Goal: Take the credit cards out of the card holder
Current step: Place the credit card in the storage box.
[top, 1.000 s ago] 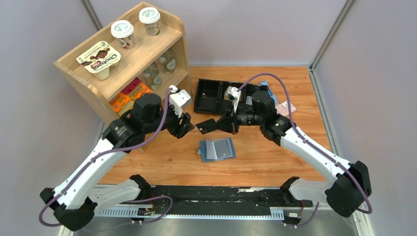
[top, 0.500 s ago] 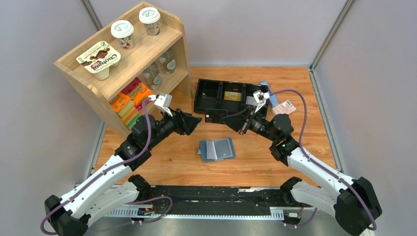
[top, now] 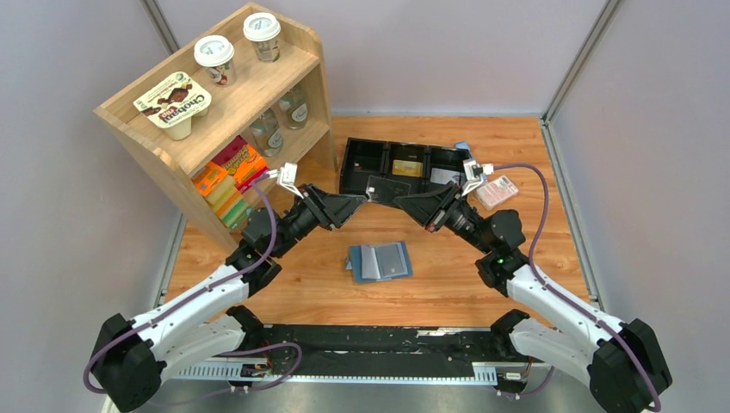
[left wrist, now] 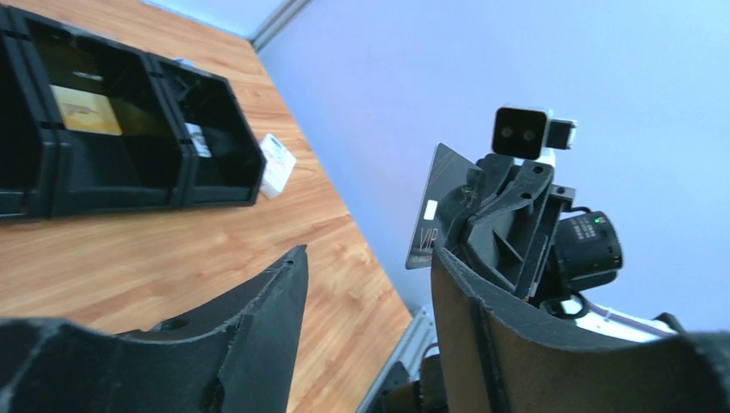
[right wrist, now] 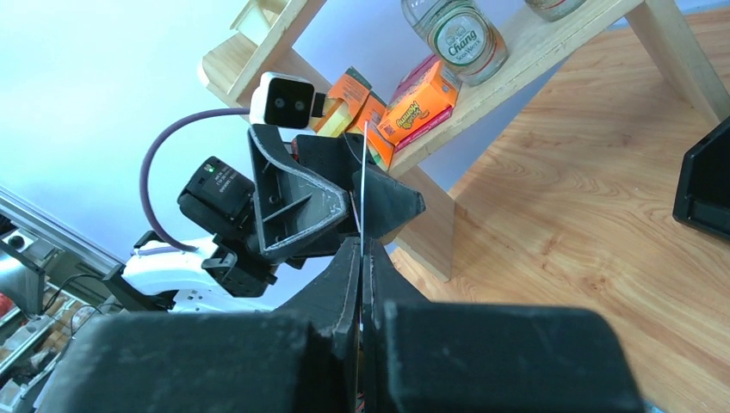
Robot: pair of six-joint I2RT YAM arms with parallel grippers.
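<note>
Jaws of the right gripper (right wrist: 361, 258) are clamping a black credit card (left wrist: 443, 206) upright, while the left gripper (left wrist: 370, 267) is facing it, jaws spread. Teal card holder (top: 380, 261) is lying open on the table (top: 310, 288) between both arms.

You can read "VIP" in pale letters near one corner of the black card (left wrist: 443, 198); the smaller line under it is too fine to make out. The yoghurt pack (top: 173, 102) on top of the shelf (top: 258, 76) says "Choco" on its lid. A glass bottle (right wrist: 456, 34) wears a "Chang" label. The finer print on the orange boxes (right wrist: 420, 101) is too small for you to read.
</note>
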